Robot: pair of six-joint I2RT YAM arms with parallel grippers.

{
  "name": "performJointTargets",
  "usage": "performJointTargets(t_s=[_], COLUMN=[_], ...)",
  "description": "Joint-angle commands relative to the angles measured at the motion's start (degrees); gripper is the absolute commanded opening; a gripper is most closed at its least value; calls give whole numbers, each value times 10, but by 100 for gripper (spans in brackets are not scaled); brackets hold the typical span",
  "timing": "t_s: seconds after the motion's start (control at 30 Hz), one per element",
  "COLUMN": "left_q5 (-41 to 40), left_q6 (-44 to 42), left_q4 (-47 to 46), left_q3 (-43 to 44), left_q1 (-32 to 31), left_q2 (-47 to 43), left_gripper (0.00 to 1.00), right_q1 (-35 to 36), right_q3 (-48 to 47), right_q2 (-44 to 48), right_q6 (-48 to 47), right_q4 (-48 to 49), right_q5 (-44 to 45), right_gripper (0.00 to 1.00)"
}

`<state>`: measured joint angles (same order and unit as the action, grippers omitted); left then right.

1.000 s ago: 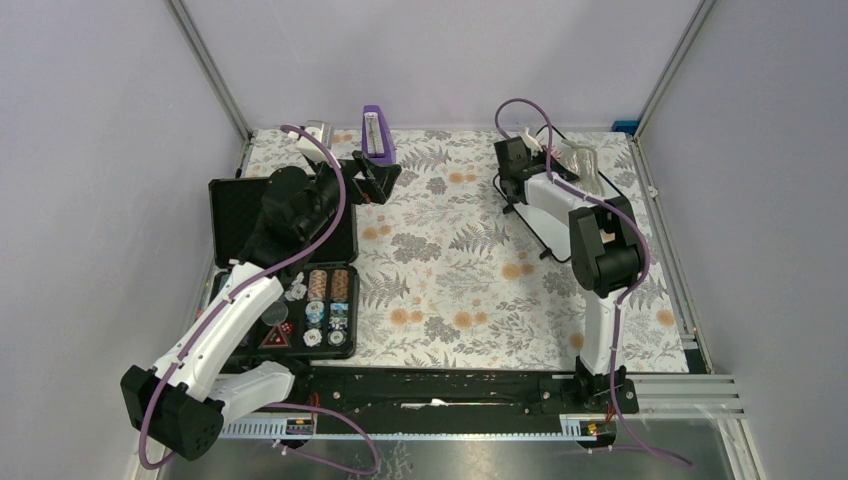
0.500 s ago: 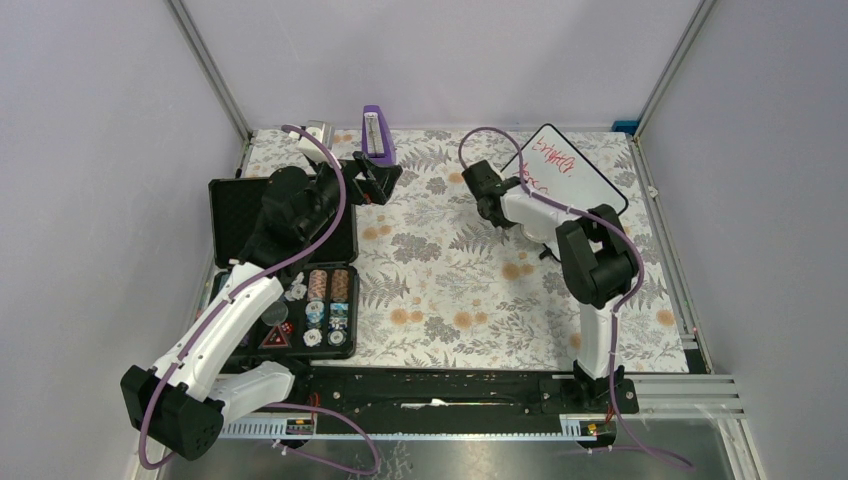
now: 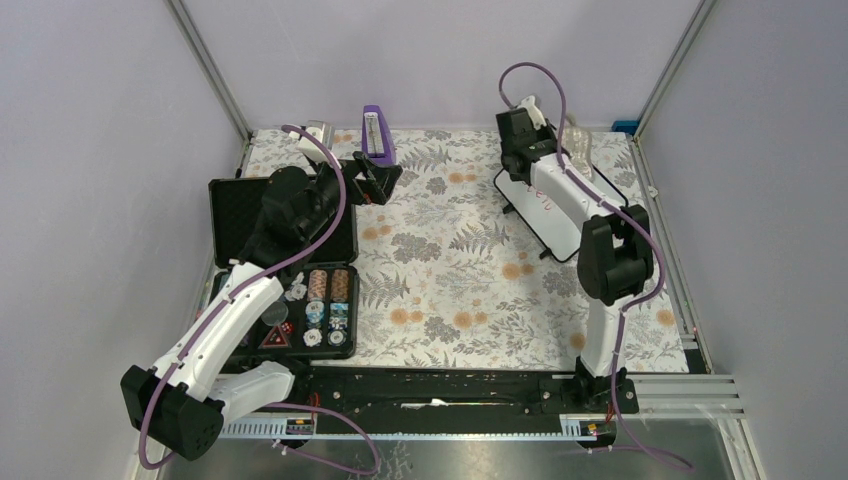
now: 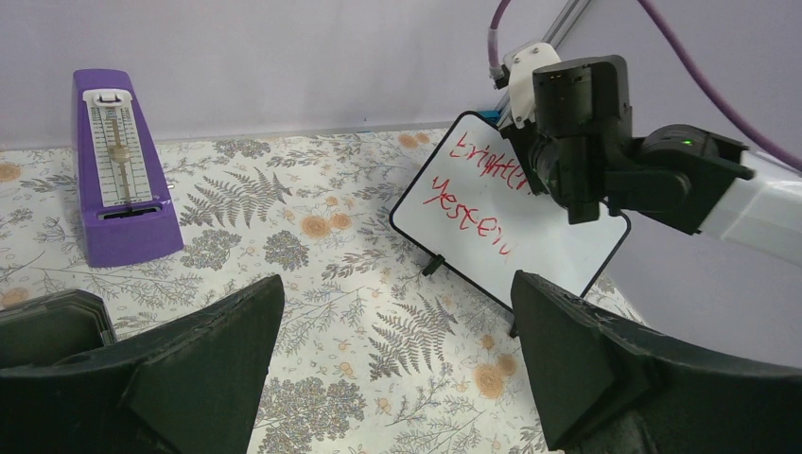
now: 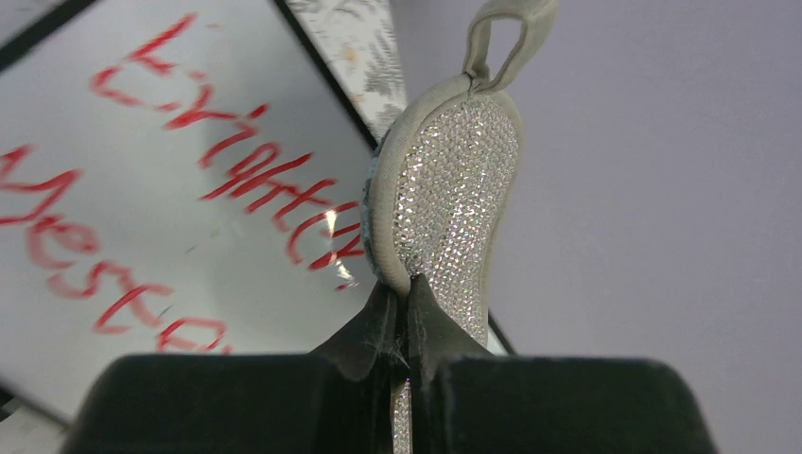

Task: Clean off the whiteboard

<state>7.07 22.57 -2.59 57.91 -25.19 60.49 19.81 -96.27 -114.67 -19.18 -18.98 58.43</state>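
The whiteboard (image 3: 535, 205) stands tilted on small black feet at the back right, and red scribbled writing covers its left part (image 4: 530, 236) (image 5: 142, 218). My right gripper (image 3: 548, 142) (image 5: 409, 284) is at the board's far upper edge. It is shut on the lower end of a silvery oval pad (image 5: 454, 189) (image 3: 578, 148), and the pad is lifted clear of the board by the writing's right end. My left gripper (image 3: 375, 175) (image 4: 397, 293) hangs open above the floral cloth, left of the board, with nothing between its fingers.
A purple metronome (image 3: 377, 132) (image 4: 118, 175) stands at the back, just behind my left gripper. An open black case of poker chips (image 3: 300, 290) lies at the left under the left arm.
My right arm swung left off the board half a second ago, then returned with the pad to its far upper edge. The left arm has not moved.
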Motion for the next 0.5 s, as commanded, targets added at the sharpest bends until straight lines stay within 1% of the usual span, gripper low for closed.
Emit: performJointTargets(t_s=[0.0, 0.2, 0.37, 0.47], left_q5=[8, 7, 10, 11], left_q6=[5, 5, 7, 7], left_q4=[-28, -27, -28, -29], left_q3=[13, 12, 12, 11], left_q1=[-2, -3, -4, -4], left_q2=[-7, -6, -6, -6], left_gripper=[99, 99, 99, 99], right_q1=[9, 17, 58, 81], right_q3=[8, 94, 180, 195], right_q2=[-48, -55, -58, -63], right_q6=[-33, 31, 75, 133], right_q4=[27, 2, -6, -39], right_q5=[38, 3, -18, -58], right_gripper=[0, 0, 0, 0])
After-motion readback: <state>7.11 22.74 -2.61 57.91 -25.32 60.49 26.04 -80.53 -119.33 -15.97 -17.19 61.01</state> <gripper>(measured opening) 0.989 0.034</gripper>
